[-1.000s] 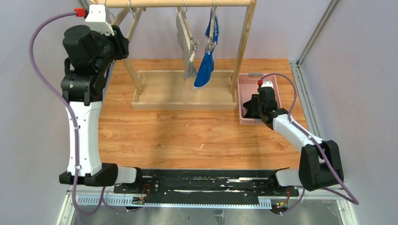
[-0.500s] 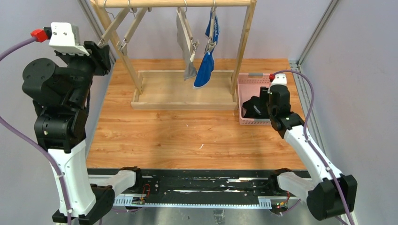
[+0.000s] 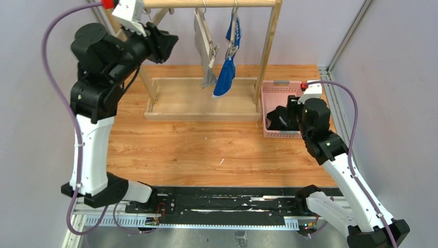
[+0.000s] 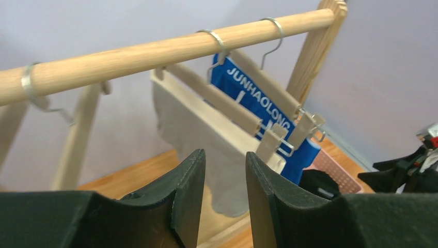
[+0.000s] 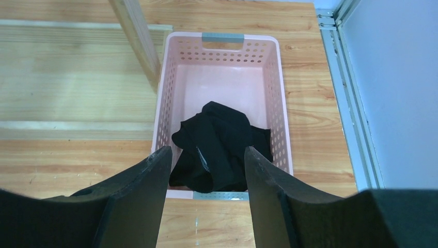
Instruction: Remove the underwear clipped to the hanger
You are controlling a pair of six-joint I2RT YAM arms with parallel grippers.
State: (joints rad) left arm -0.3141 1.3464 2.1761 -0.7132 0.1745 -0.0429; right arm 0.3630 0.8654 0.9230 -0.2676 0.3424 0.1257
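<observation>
The grey briefs [image 3: 205,51] and the blue briefs [image 3: 228,62] hang clipped to wooden hangers on the rack's rail [image 3: 217,3]. In the left wrist view the grey briefs [image 4: 206,139] hang in front of the blue briefs [image 4: 258,106] with white lettering. My left gripper [image 4: 222,168] is open and empty, up by the rail, left of the grey briefs. The black briefs [image 5: 222,144] lie in the pink basket [image 5: 223,51]. My right gripper [image 5: 206,165] is open and empty, raised above the basket's near edge.
The wooden rack [image 3: 204,98] stands at the back of the wooden table, with an empty hanger [image 3: 150,23] near its left post. The pink basket [image 3: 274,90] sits by the rack's right post [image 3: 268,46]. Walls and metal rails close both sides.
My left arm swung from the far left up and right to the rail, beside the grey briefs. My right gripper lifted back from the basket, leaving the black briefs inside.
</observation>
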